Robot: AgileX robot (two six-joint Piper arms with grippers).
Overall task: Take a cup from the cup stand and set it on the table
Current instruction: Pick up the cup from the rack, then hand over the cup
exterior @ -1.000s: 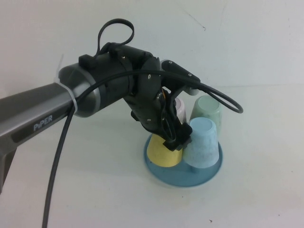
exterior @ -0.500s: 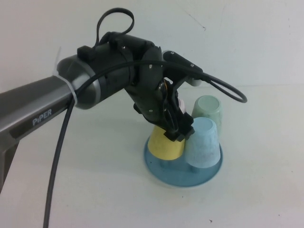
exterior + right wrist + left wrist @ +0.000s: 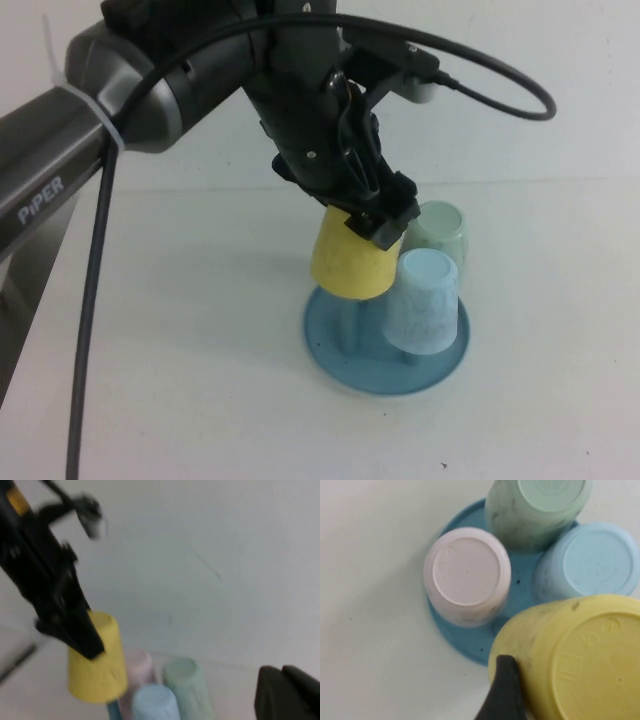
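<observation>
left pincer (image 3: 385, 222) clamped on inverted yellow cup (image 3: 350, 256), raised partway over stand (image 3: 386, 358) | blue cup (image 3: 424, 300), green cup (image 3: 440, 232), pink cup (image 3: 466, 575) upside down on stand | stand on surface (image 3: 180, 380) | right pincer (image 3: 287, 692) well off to the side, grip cannot tell

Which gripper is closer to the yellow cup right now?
Left. The left gripper is shut on the cup, holding it raised over the cup stand. The right gripper sits off to the side, away from the cups.
</observation>
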